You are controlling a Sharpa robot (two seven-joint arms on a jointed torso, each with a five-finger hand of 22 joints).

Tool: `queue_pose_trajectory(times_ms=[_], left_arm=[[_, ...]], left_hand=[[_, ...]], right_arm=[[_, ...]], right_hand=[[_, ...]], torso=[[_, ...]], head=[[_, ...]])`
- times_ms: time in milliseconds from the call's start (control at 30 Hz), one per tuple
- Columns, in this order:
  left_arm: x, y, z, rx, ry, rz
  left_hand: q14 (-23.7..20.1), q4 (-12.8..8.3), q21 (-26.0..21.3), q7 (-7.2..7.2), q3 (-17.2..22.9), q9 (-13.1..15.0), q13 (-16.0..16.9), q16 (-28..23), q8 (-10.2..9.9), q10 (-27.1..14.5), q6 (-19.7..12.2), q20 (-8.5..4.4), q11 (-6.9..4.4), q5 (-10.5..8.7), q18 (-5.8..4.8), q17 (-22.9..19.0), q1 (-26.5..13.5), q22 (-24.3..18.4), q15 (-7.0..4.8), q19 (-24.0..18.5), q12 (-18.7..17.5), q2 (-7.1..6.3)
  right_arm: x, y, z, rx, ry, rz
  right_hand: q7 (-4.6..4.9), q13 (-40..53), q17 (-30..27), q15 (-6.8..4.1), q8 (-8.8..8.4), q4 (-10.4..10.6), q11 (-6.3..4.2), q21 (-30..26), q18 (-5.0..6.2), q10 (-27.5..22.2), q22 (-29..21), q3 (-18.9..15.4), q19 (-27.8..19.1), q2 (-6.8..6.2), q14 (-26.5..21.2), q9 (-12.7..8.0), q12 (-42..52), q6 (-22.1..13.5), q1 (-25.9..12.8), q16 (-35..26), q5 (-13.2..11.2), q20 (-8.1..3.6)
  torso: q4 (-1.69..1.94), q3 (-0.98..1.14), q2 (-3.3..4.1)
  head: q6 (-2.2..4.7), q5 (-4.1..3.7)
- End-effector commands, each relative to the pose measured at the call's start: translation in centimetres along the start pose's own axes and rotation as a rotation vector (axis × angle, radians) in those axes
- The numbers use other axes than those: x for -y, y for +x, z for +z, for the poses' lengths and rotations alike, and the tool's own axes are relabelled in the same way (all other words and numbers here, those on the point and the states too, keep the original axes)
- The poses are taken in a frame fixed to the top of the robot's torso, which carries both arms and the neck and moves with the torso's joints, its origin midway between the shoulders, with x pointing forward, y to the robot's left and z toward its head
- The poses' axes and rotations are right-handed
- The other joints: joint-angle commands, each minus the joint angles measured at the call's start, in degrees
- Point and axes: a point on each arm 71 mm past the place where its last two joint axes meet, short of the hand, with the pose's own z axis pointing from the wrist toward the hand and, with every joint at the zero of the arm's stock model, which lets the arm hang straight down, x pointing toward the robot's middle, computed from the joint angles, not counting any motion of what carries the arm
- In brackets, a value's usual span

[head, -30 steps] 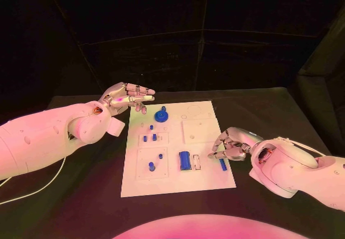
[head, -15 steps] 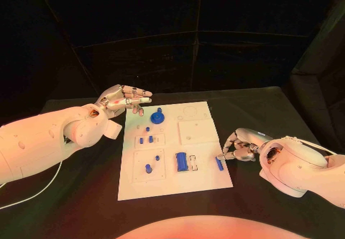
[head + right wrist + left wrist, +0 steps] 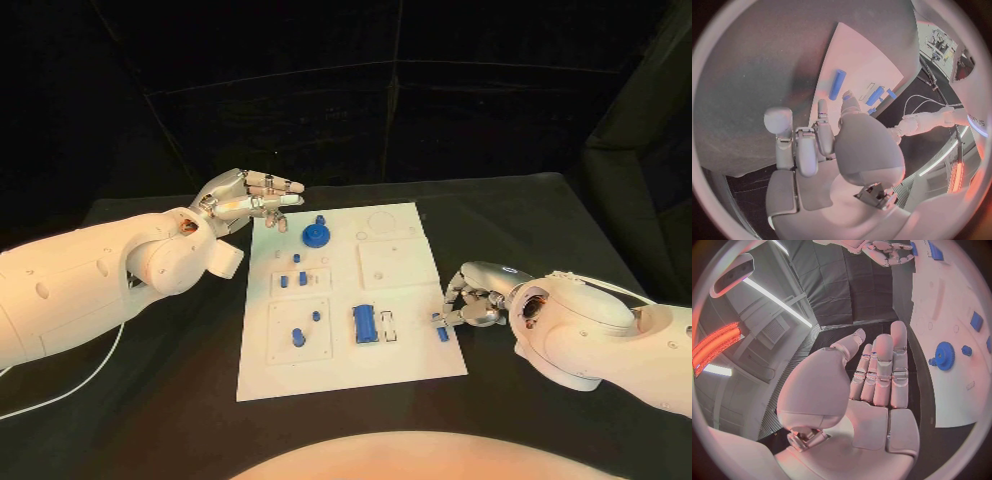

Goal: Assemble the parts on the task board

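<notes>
The board (image 3: 353,300) lay flat in the middle of the table (image 3: 548,210), long side running away from the robot, so both hands could reach it from either flank. Its parts were spread over it: a gear (image 3: 317,237) stood near the far left corner, small pegs (image 3: 296,278) sat in the block below it, another peg (image 3: 302,336) stood in the near left block, and a larger bar (image 3: 366,324) lay beside an open slot in the near middle. A slim bar (image 3: 441,327) lay at the board's right edge, not yet seated anywhere that could be made out.

The right hand (image 3: 473,298) was raised above that slim bar, fingers curled toward it; the right wrist view showed the bar (image 3: 837,84) lying beyond the fingertips (image 3: 821,107) with pale board between, so the hand held nothing and looked set to pick the bar up or nudge it. No fingertip touched it.

The left hand (image 3: 248,196) hovered off the board's far left corner, near the gear, fingers straight, close together and empty, as the left wrist view (image 3: 873,390) confirmed. It seemed parked clear of the work, leaving the board open to the right hand.
</notes>
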Motion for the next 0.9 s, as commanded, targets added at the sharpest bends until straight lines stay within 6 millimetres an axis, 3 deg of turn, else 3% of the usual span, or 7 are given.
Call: queue_pose_trajectory(times_ms=[33,533,633,800,900], left_arm=[[0.1,0.0,0.0,-0.005,0.005,-0.006],[0.1,0.0,0.0,-0.005,0.003,-0.006],[0.0,0.0,0.0,-0.006,0.003,-0.006],[0.0,0.0,0.0,-0.006,0.003,-0.007],[0.0,0.0,0.0,-0.006,0.003,-0.007]], left_hand=[[-0.4,-0.3,-0.3,0.06,-0.1,0.0,0.0,0.1,0.2,-0.3,-0.2,0.5,-0.09,-0.1,0.79,-0.1,0.1,-0.1,0.05,0.0,0.2,0.35],[-0.4,-0.3,-0.3,0.06,-0.1,0.0,0.0,0.1,0.2,-0.3,-0.2,0.5,-0.09,-0.1,0.79,-0.1,0.1,-0.1,0.05,0.0,0.2,0.35],[-0.4,-0.3,-0.3,0.06,-0.1,0.0,0.0,0.1,0.2,-0.3,-0.2,0.5,-0.09,-0.1,0.79,-0.1,0.1,-0.1,0.05,0.0,0.2,0.35],[-0.4,-0.3,-0.3,0.06,-0.1,0.0,0.0,0.1,0.2,-0.3,-0.2,0.5,-0.09,-0.1,0.79,-0.1,0.1,-0.1,0.05,0.0,0.2,0.35],[-0.4,-0.3,-0.3,0.06,-0.1,0.0,0.0,0.1,0.2,-0.3,-0.2,0.5,-0.09,-0.1,0.79,-0.1,0.1,-0.1,0.05,0.0,0.2,0.35]], right_arm=[[-0.1,0.2,0.0,-0.023,-0.004,-0.053],[-0.9,0.9,0.7,-0.063,-0.012,-0.128],[-1.2,1.0,0.9,-0.06,-0.017,-0.155],[-1.5,1.2,1.2,-0.061,-0.018,-0.2],[-1.8,1.4,1.3,-0.064,-0.02,-0.223]], right_hand=[[0.01,1.5,7.9,-0.08,0.18,-0.3,-0.47,-0.2,-0.7,-0.1,0.0,-0.2,-0.3,0.2,4.5,0.1,-0.1,0.5,1.0,-0.3,0.6,0.03],[-0.29,1.5,7.9,-0.33,0.27,-1.5,-0.76,-0.2,-0.73,-0.1,0.1,0.0,-0.2,0.84,4.5,0.6,-0.2,1.3,3.2,-0.3,1.0,-0.21],[-0.44,1.5,8.0,-0.47,0.14,-2.6,-0.91,-0.2,-0.75,-0.1,0.3,0.6,-0.2,1.56,4.5,0.8,-0.3,1.3,5.1,-0.3,1.2,-0.31],[-0.64,1.4,8.0,-0.73,-0.39,-5.1,-1.16,-0.1,-0.79,-0.3,0.4,3.4,-0.1,3.5,4.6,0.8,-0.6,1.5,9.5,-0.3,-3.7,-0.6],[-0.62,1.3,8.0,-0.73,-0.78,-6.1,-1.15,-0.2,-0.81,-0.4,0.4,4.7,-0.1,3.82,4.5,0.8,-0.8,1.5,10.7,-0.4,-4.6,-0.65]], torso=[[-0.08,-0.02,0.01],[0.02,-0.04,0.05],[0.05,-0.01,-0.01],[0.1,-0.08,-0.05],[0.07,-0.06,-0.05]], head=[[-0.17,0.07],[-0.33,0.03],[-0.34,-0.03],[-0.31,-0.04],[-0.3,0.03]])
